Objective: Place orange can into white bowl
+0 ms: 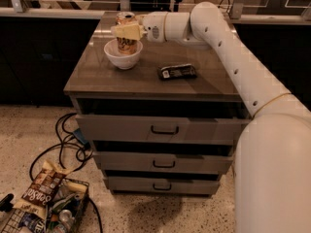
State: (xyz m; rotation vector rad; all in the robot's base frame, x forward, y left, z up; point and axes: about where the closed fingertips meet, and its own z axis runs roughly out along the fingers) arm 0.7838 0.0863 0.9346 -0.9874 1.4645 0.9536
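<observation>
Camera view: orange can (126,45) upright in white bowl (121,60) on the counter (146,84), the opening pincer (127,31) around its upper part.
Long white arm (233,57) stretched level from lower right toward the counter's far left. Can's pale print unreadable; label on black wrapped bar (178,72) too small; "SenSa" legible on floor bag (36,193).

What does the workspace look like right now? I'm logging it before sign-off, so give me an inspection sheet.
Surface: wooden cabinet top, three drawers below.
Job's things: can upright, its base inside the bowl.
Clutter: black wrapped bar lying apart from the bowl.
Grippers: gripper opening around the can, above the bowl.
Cables: black cables on the floor beside the drawers.
Surroundings: wire basket of snack bags on the floor.
</observation>
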